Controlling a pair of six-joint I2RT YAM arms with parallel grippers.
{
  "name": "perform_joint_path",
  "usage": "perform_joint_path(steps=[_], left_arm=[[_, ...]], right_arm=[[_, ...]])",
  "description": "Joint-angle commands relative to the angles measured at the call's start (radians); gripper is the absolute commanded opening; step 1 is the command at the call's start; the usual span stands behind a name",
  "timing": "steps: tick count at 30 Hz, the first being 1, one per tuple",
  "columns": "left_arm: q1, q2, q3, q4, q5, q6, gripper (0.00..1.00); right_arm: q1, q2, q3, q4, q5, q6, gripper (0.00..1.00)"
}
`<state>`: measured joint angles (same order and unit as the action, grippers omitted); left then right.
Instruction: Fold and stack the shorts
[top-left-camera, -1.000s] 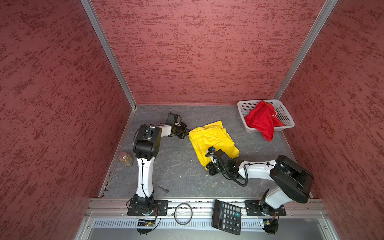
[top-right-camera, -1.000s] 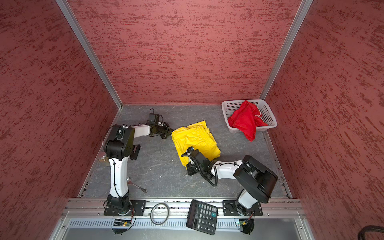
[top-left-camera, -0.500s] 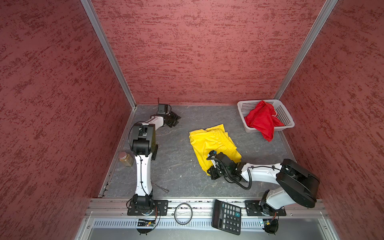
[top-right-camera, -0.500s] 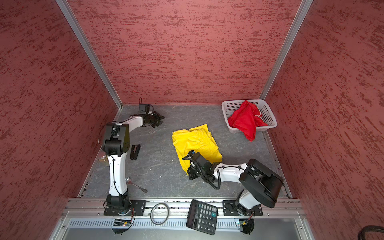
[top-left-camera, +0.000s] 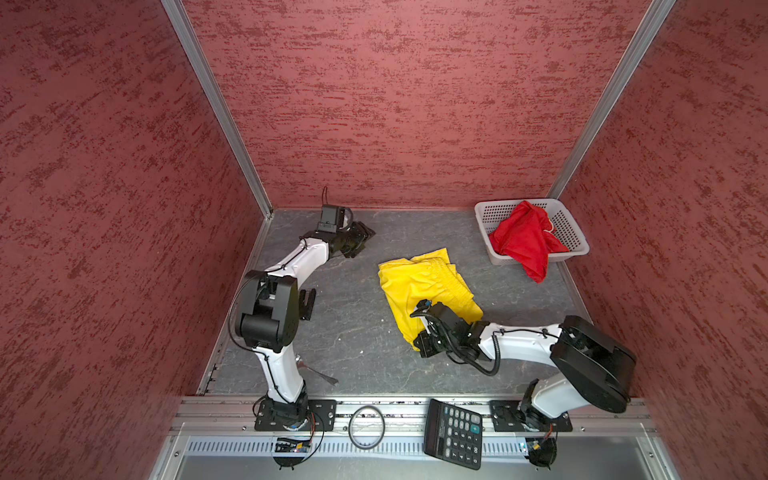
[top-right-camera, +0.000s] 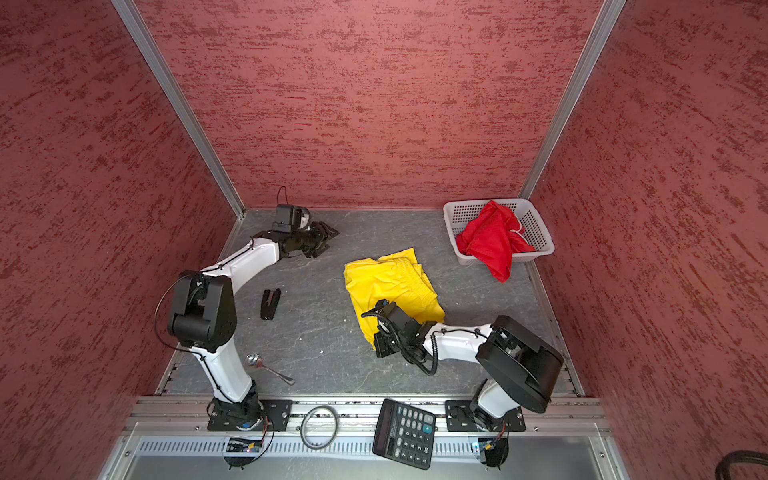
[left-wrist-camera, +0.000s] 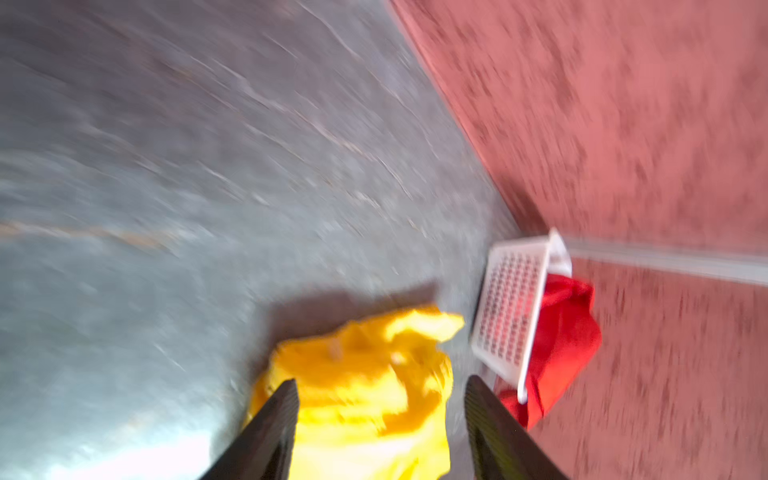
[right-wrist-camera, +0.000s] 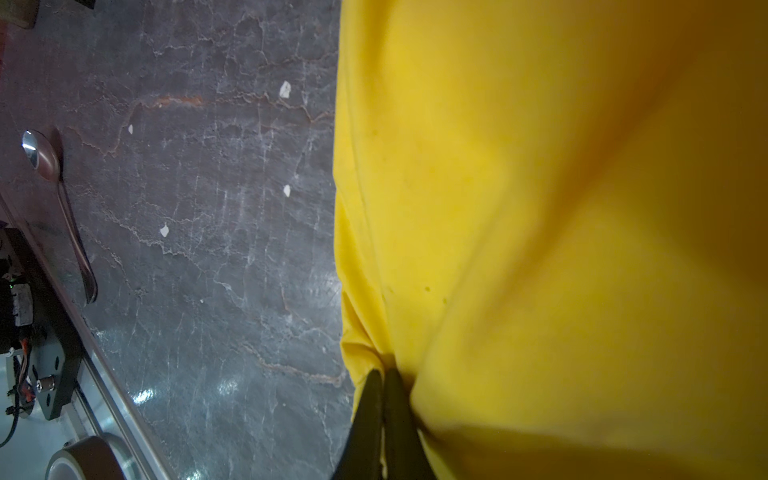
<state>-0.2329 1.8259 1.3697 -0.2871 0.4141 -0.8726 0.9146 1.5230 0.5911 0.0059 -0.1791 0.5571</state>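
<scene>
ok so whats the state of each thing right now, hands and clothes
basket, upright on table
red shorts, bunched in basket, draping over its front rim
yellow shorts, rumpled on table
left hand, open, empty
right hand, shut on yellow shorts at their front edge

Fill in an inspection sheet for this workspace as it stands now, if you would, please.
Surface: dark grey stone-look tabletop, a few white flecks.
Job's things: bright yellow fabric shorts, rumpled, mid-table; bright red fabric shorts draped over the front rim of the white perforated plastic basket.
Clutter: black stapler, metal spoon, black calculator on the front rail.
Hands: left hand open, empty; right hand shut on the yellow shorts' near edge.
Cables: black coiled cable loops beside the right hand.
Surroundings: red textured walls on three sides.
</scene>
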Motion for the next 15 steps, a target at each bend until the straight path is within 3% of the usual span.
perform_joint_path(steps=[1, 5, 10, 13, 15], left_arm=[[-0.036, 0.079, -0.047, -0.041, -0.026, 0.029, 0.64], [-0.057, 0.107, -0.087, -0.01, -0.038, -0.008, 0.8], [-0.105, 0.139, -0.081, -0.032, -0.084, -0.008, 0.82], [-0.121, 0.178, -0.075, -0.026, -0.091, -0.033, 0.77], [-0.126, 0.197, -0.075, -0.005, -0.096, -0.055, 0.62]], right_arm=[[0.008, 0.001, -0.017, -0.114, 0.022, -0.003, 0.04], [0.006, -0.014, -0.052, -0.086, 0.029, 0.0, 0.04], [0.006, 0.004, -0.083, -0.032, 0.019, 0.021, 0.04], [0.006, 0.022, -0.09, -0.012, 0.008, 0.02, 0.04], [0.006, 0.025, -0.094, -0.014, 0.01, 0.017, 0.04]])
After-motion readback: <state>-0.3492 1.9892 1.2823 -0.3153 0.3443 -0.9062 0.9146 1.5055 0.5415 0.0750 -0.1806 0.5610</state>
